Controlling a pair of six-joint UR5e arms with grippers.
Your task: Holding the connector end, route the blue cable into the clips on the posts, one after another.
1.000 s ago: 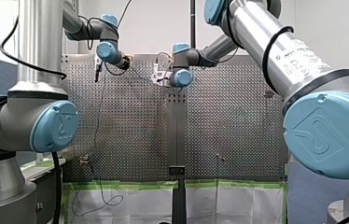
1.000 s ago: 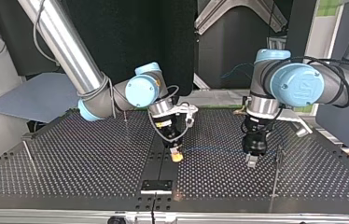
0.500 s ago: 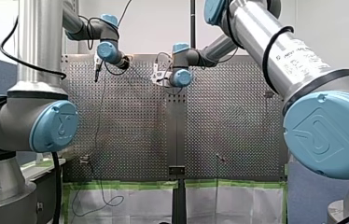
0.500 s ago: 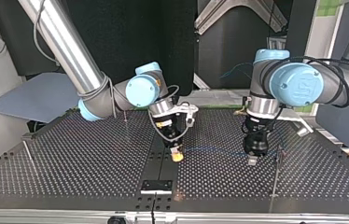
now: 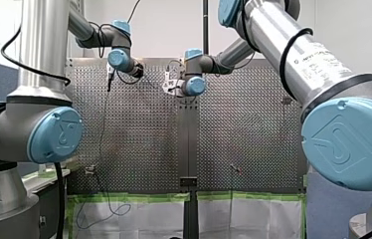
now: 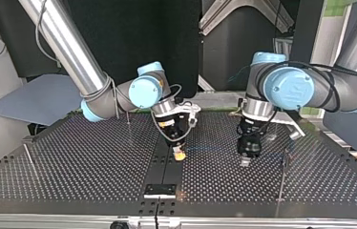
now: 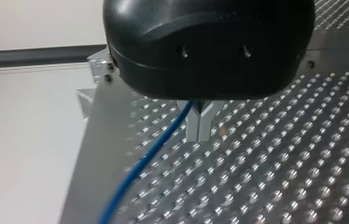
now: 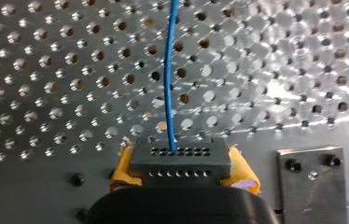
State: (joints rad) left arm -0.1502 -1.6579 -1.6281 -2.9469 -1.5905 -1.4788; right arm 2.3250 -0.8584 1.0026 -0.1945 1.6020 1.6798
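Your right jaws clenched on connector [image 8: 180,161], low over perforated surface [image 8: 42,93]. From it blue cable [image 8: 169,79] runs to your left jaws, pinched shut on it.

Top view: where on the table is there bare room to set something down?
Bare perforated metal table lies between the thin metal post at the view's left and my right gripper, and along the near edge right of the black plate. Crowded: the middle, where the blue cable runs from it to my left gripper.
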